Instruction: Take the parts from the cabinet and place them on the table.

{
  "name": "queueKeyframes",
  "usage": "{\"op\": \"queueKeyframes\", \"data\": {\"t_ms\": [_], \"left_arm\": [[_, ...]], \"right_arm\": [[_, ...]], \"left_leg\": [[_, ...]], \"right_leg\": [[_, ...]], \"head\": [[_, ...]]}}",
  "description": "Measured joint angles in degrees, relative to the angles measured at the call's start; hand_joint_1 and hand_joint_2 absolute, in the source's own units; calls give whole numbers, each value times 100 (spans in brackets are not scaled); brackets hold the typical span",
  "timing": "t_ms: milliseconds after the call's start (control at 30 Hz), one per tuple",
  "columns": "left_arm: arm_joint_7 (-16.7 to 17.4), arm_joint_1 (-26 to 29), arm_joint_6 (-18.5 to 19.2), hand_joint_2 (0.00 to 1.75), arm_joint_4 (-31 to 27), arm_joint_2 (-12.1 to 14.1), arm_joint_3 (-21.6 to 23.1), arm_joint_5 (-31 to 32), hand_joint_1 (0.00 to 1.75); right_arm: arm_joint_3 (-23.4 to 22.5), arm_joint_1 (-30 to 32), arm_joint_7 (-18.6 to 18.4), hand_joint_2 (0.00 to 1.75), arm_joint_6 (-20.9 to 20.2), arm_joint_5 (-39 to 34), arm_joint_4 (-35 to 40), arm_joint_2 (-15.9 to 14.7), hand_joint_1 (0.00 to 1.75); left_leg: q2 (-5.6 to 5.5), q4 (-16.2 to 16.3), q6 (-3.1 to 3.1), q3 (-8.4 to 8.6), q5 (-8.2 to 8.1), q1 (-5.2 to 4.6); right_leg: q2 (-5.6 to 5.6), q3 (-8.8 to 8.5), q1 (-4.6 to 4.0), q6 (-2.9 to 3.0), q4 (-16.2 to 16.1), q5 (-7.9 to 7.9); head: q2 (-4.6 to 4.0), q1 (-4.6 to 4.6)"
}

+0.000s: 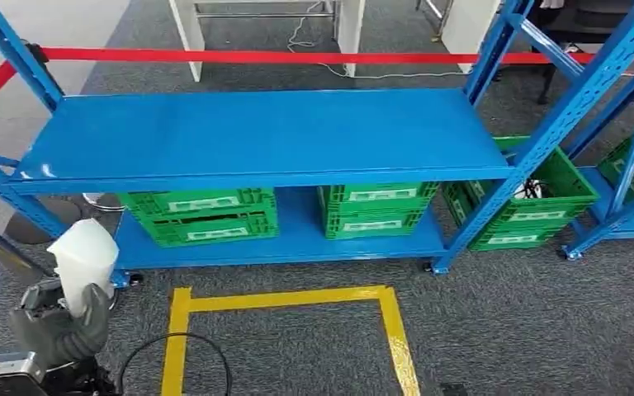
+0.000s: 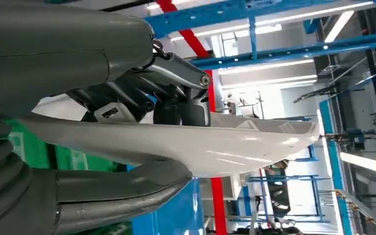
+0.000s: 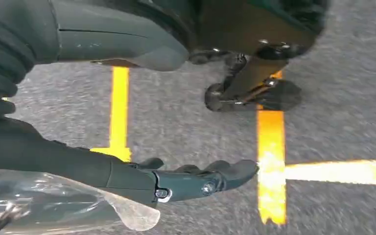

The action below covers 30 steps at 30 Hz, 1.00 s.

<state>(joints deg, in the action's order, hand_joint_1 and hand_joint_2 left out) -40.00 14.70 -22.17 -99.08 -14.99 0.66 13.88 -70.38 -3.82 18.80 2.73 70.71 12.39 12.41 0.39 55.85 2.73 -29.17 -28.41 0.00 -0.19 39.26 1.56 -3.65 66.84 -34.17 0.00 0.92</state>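
My left hand (image 1: 59,332) is at the lower left of the head view, raised in front of the blue rack (image 1: 256,136), and it holds a white plastic part (image 1: 82,252) upright. The left wrist view shows that white part (image 2: 235,144) as a long thin shell pinched between the thick thumb and the darker fingers (image 2: 181,110). My right hand (image 3: 78,164) hangs over the grey carpet with its fingers stretched out and apart, and it holds nothing.
The rack's top shelf is bare. Green crates (image 1: 202,216) (image 1: 376,208) stand on the lower shelf, another crate (image 1: 537,206) to the right. Red barrier tape (image 1: 256,56) runs behind. Yellow floor tape (image 1: 289,299) marks a square, and a black cable (image 1: 173,351) loops nearby.
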Motion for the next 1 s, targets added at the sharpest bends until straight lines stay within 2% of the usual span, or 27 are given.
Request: {"op": "queueKeyframes", "data": {"t_ms": [33,67,100,133,167,200,233,267,300,367,400,433,467,500,533,567,600,633,700,733,767,800,867,900,933,967,1000], "left_arm": [[0,10,27,175,4,-7,-9,24,175],[0,21,46,175,13,-9,-18,66,175],[0,37,46,175,17,-13,-20,101,175],[0,48,27,175,17,-15,-20,134,175],[0,63,-2,175,15,-17,-20,149,175],[0,74,-26,175,15,-22,-22,158,175],[0,84,-30,175,15,-31,-22,155,175],[0,90,-30,175,11,-35,-22,144,175],[-2,95,-30,175,11,-48,-26,131,175],[-7,103,-56,175,7,-52,-37,129,175],[-7,109,-65,175,2,-48,-39,131,175],[-7,131,-89,175,-4,-50,-39,131,175],[-7,137,-104,175,-20,-48,-42,133,175],[-7,132,-120,175,-24,-44,-48,133,175],[-7,134,-122,175,-26,-41,-50,133,175],[-7,137,-122,175,-26,-41,-50,133,175],[-7,136,-128,175,-26,-39,-50,133,175],[-7,136,-150,175,-31,-39,-50,129,175],[-7,137,-205,175,-72,-35,-50,120,175],[-7,132,-244,175,-109,-31,-46,114,175],[-7,124,-275,175,-142,-22,-27,92,175],[-7,131,-315,175,-186,-13,-2,63,175],[-7,184,-393,175,-258,24,41,27,175],[-7,230,-406,175,-297,41,52,5,175],[-9,263,-419,175,-332,53,59,-2,175],[-9,267,-421,175,-356,61,74,-4,175],[-9,266,-426,175,-378,70,96,-6,175]], "right_arm": [[20,-9,-7,175,-9,31,0,-2,0],[33,-11,-15,175,-24,59,0,-2,0],[59,-11,-24,175,-29,79,0,-2,0],[85,-10,-28,175,-29,96,0,-2,0],[118,-11,-39,175,-29,127,0,-2,0],[140,-17,-39,175,-33,145,0,-2,0],[162,-39,-39,175,-35,158,2,-24,0],[179,-58,-35,175,-35,177,4,-35,0],[199,-87,-39,175,-46,186,2,-35,0],[227,-93,-59,175,-78,199,2,-35,0],[243,-66,-70,175,-96,212,-13,-22,0],[262,-74,-74,175,-96,232,-17,-28,0],[269,-74,-81,175,-99,243,-17,-28,0],[282,-71,-81,175,-100,247,-17,-28,0],[295,-72,-81,175,-101,249,-17,-28,0],[302,-71,-81,175,-103,252,-20,-26,0],[304,-72,-81,175,-103,254,-20,-26,0],[308,-73,-81,175,-103,258,-22,-24,0],[313,-73,-79,175,-103,273,-22,-22,0],[315,-75,-70,175,-103,280,-22,-24,0],[319,-72,-57,175,-103,284,-22,-24,0],[328,-71,-46,175,-103,287,-22,-22,0],[350,-78,11,175,-94,262,-24,-22,0],[350,-79,39,175,-92,251,-24,-22,0],[352,-95,57,175,-92,249,-24,-22,0],[356,-99,72,175,-92,249,-24,-22,0],[361,-101,81,175,-90,249,-24,-24,0]], "left_leg": [[2,5,19,-105,86,-32],[4,11,32,-206,160,-61],[9,21,36,-311,233,-86],[10,37,40,-412,300,-115],[9,51,40,-502,358,-140],[7,63,39,-574,418,-160],[8,81,35,-589,471,-156],[8,98,11,-616,512,-196],[30,105,-3,-638,585,-198],[45,76,-49,-660,687,-178],[25,97,-71,-693,702,-187],[-19,207,-137,-749,422,-178],[-22,527,-195,-828,-40,-140],[-22,941,-239,-899,-405,-102],[-22,1413,-276,-966,-680,-64],[-22,1761,-308,-988,-760,-32],[-21,1916,-336,-942,-651,-5],[-21,1845,-368,-789,-402,25],[25,1061,-444,-209,-65,85],[180,526,-495,142,-137,118],[221,154,-480,339,-300,45],[206,92,-354,330,-366,44],[122,128,-248,232,-298,13],[104,106,-167,170,-222,23],[95,102,-104,90,-155,33],[61,102,-53,6,-85,30],[24,102,-26,-88,-8,17]], "right_leg": [[0,90,-10,-6,485,-227],[0,102,-16,5,773,-260],[0,10,-35,32,844,-109],[0,-191,-59,74,702,136],[0,-477,-96,133,387,346],[5,-848,-131,212,-85,427],[9,-1308,-189,312,-684,272],[-13,-1710,-224,350,-1252,127],[-4,-1692,-213,318,-1403,67],[3,-1635,-238,349,-1376,124],[-36,-1569,-158,371,-1414,217],[-55,-1485,-161,415,-1398,283],[-66,-1388,-155,451,-1394,369],[-67,-1300,-153,444,-1389,443],[-76,-1207,-151,438,-1373,513],[-85,-1160,-144,427,-1337,576],[-108,-1035,-133,413,-1284,632],[-135,-896,-114,394,-1212,680],[-191,-674,-68,340,-1056,720],[-216,-597,-72,312,-970,736],[-221,-534,-86,280,-887,747],[-270,-504,-96,234,-878,782],[-349,-499,-69,147,-909,883],[-356,-465,-56,104,-909,896],[-222,-426,-40,60,-827,679],[-106,-331,-47,56,-601,336],[-39,-202,-55,59,-195,-38]], "head": [[0,0],[0,2],[0,-2],[0,0],[0,0],[0,0],[0,-11],[0,11],[0,0],[0,11],[0,13],[0,11],[0,-15],[0,-22],[0,-15],[0,-17],[0,-17],[0,-17],[0,-20],[0,-24],[0,-37],[0,-9],[0,-15],[0,-22],[0,-15],[0,-9],[0,-6]]}}
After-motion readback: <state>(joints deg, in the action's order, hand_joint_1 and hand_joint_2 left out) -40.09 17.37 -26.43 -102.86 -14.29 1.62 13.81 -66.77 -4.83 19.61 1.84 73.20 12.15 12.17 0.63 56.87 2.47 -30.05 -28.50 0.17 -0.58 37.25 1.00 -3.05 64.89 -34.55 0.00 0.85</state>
